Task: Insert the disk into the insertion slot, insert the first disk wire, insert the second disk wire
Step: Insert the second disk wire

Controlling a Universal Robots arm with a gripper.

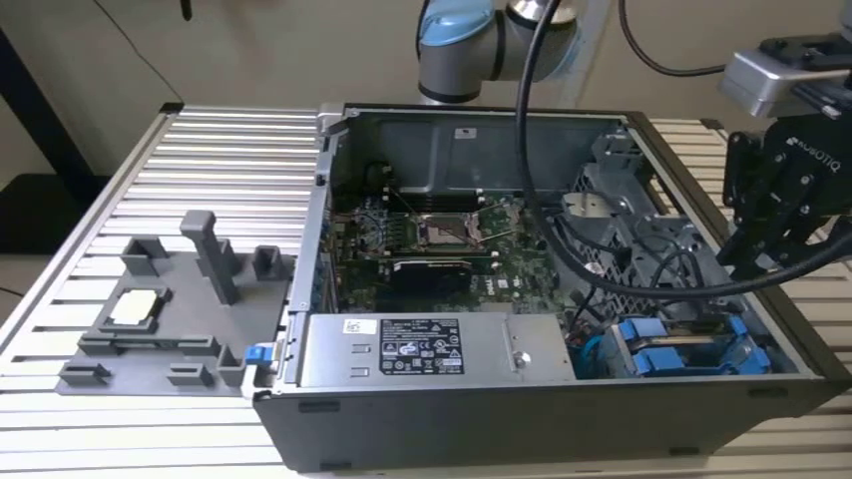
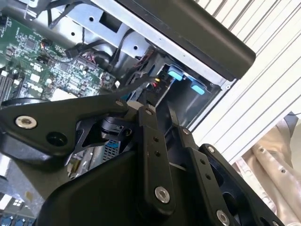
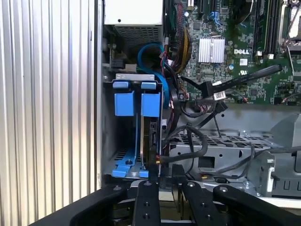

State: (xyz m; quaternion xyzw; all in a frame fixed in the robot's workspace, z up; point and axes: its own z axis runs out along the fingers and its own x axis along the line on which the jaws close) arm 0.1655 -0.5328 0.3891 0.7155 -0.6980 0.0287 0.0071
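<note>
A slatted table is occupied toward the exterior view's right by an open computer case, with bare slats left along the near edge. In the case's near corner, the slot is filled by the blue-framed disk. The gripper is held over that side's wall, above loose wires. Its fingers are slightly apart.

Pale ribbed aluminium tabletop before a plain beige wall, evenly lit.
</note>
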